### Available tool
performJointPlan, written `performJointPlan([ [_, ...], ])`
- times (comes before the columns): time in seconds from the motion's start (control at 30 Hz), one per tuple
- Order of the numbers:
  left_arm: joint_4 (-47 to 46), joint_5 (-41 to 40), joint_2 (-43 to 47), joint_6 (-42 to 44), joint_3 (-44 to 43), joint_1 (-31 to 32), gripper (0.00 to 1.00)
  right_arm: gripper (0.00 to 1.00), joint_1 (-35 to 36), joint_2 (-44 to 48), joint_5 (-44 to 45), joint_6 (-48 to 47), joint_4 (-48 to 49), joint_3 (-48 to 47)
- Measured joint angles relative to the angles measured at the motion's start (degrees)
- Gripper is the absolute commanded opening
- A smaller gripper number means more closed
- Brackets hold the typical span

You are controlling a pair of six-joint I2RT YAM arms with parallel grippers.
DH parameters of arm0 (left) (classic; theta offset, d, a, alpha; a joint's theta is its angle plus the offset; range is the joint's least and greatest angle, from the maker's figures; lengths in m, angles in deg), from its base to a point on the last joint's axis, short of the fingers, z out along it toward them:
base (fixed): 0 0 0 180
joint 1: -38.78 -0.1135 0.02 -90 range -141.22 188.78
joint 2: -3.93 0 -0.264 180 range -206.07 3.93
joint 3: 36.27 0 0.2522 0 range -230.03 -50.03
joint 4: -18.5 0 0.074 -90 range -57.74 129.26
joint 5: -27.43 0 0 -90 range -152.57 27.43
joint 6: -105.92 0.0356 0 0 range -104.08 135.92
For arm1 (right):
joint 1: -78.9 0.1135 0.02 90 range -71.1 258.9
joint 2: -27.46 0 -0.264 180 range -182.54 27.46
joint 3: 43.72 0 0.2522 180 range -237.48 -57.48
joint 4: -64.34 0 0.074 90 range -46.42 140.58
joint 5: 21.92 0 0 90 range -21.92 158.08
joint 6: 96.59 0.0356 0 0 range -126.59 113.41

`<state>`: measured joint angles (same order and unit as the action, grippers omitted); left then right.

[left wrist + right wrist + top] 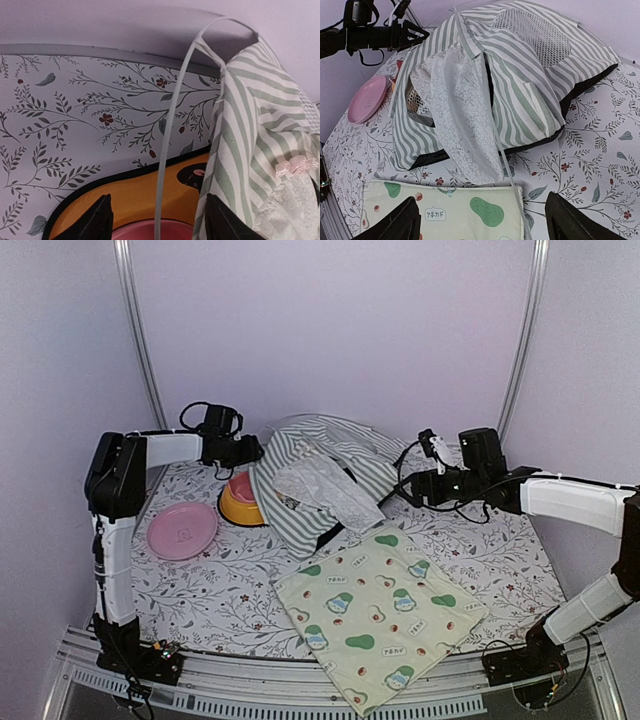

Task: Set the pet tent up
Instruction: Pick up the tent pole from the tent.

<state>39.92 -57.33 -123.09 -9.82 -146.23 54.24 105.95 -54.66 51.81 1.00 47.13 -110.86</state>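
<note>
- The pet tent (318, 480) lay collapsed at the desk's (210, 590) far edge, mid-width: light, floppy fabric on a thin, springy white pole (170, 125).
- Left hand (158, 201) stood partly open astride that pole, gripping nothing; the pole looked the best hold.
- Right hand (482, 201) gaped empty, near the tent.

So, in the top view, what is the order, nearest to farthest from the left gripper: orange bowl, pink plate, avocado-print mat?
Measured from the left gripper:
1. the orange bowl, just below it in the view.
2. the pink plate, farther left and toward the near edge.
3. the avocado-print mat, at the near edge, right of centre.
</note>
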Motion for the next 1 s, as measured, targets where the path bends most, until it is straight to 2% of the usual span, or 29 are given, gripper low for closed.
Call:
performJointPlan([
  [0.33,0.74,5.01,-0.28,2.64,-3.34,0.0,0.45,0.82,-1.68,-1.95,5.9,-2.29,-2.58,1.86],
  [0.5,0.76,6.45,-1.11,3.8,-4.26,-0.02,0.34,0.71,-1.68,-3.13,8.39,-2.34,-2.56,4.66],
  [0.6,0.81,7.45,-1.88,4.66,-4.98,-0.07,0.28,0.57,-1.68,-4.9,8.59,-2.58,-2.16,5.22],
  [0.8,0.83,10.32,-2.86,6.51,-6.71,-0.22,0.1,0.14,-1.68,-6.86,8.39,-3.63,-1.62,5.35],
  [0.87,0.79,11.19,-2.86,7.34,-7.06,-0.26,0.05,0.03,-1.68,-6.99,8.17,-3.87,-1.66,5.35],
  [0.9,0.76,11.54,-2.86,7.39,-7.21,-0.26,0.03,0.0,-1.68,-7.13,7.91,-4.42,-1.64,5.29],
  [1.0,0.66,12.46,-2.86,8.11,-7.54,-0.26,0.0,0.0,-1.55,-7.39,7.19,-5.57,-1.64,4.74],
])
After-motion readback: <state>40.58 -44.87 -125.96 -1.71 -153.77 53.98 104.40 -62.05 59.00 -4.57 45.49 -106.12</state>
